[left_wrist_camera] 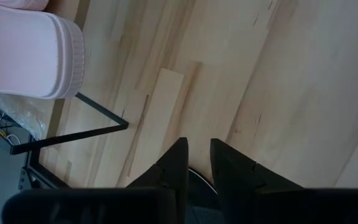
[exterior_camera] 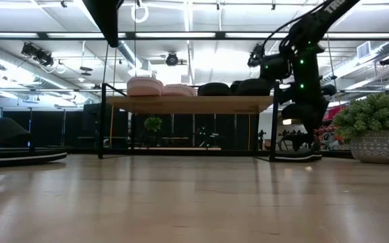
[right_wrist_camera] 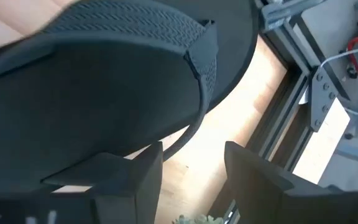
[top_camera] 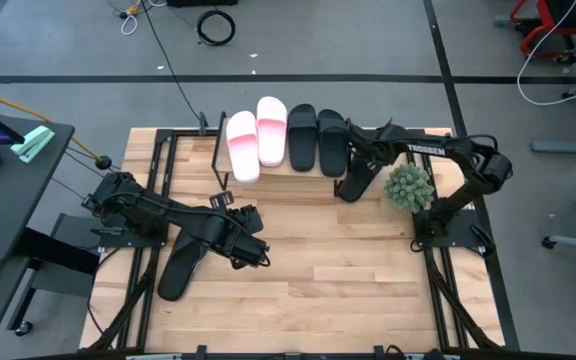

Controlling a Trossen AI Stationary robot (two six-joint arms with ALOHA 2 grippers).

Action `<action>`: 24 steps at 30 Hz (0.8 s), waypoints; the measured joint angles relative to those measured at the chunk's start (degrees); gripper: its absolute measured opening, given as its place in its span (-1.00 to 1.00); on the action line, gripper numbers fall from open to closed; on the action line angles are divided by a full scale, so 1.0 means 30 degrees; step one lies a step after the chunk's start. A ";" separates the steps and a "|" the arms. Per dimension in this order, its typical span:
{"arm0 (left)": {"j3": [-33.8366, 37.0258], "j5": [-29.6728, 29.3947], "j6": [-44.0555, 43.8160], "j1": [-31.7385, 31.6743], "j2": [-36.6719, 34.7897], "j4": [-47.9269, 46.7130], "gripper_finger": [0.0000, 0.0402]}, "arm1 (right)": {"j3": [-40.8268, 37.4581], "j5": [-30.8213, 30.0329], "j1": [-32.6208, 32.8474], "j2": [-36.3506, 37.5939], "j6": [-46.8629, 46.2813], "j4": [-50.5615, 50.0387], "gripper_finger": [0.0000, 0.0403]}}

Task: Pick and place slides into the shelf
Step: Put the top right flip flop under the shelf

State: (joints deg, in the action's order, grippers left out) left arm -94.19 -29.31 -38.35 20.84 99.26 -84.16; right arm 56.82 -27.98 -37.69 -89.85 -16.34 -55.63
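The shelf stands at the table's far side. Two pale pink slides and two black slides lie side by side on its top plank. A fifth black slide is on the table by the shelf's right end; it fills the right wrist view. My right gripper is open right over it. A sixth black slide lies flat on the table's left, under my left arm. My left gripper is slightly open and holds nothing, above bare wood right of that slide. My right gripper is open with its fingers just short of the black slide's sole rim, coming from above. I cannot tell whether a finger touches the rim. The slide's lower part rests on the table.
A small green potted plant stands close to the right of my right gripper. The shelf's black frame and a pink slide's end show beyond my left gripper. Open wood lies at the table's middle and near side.
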 joint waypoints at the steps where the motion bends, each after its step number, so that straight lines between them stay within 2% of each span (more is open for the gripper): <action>1: 0.0000 0.0004 0.0000 0.0000 0.0000 0.0000 -0.64 | 0.0000 0.0006 -0.0147 -0.0144 0.0007 0.0050 -0.11; 11: 0.0000 0.0004 -0.0015 0.0000 0.0000 0.0007 -0.62 | 0.0000 0.0548 -0.0878 -0.1055 0.0989 0.2591 -0.18; 24: 0.0000 0.0005 -0.1107 0.0138 0.0000 -0.0006 -0.66 | 0.0000 0.0865 -0.2158 -0.1055 0.1063 0.2694 -0.64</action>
State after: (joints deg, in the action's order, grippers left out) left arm -94.19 -29.30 -41.67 21.26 99.26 -84.18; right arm 56.82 -25.39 -44.16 -93.01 -13.15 -47.55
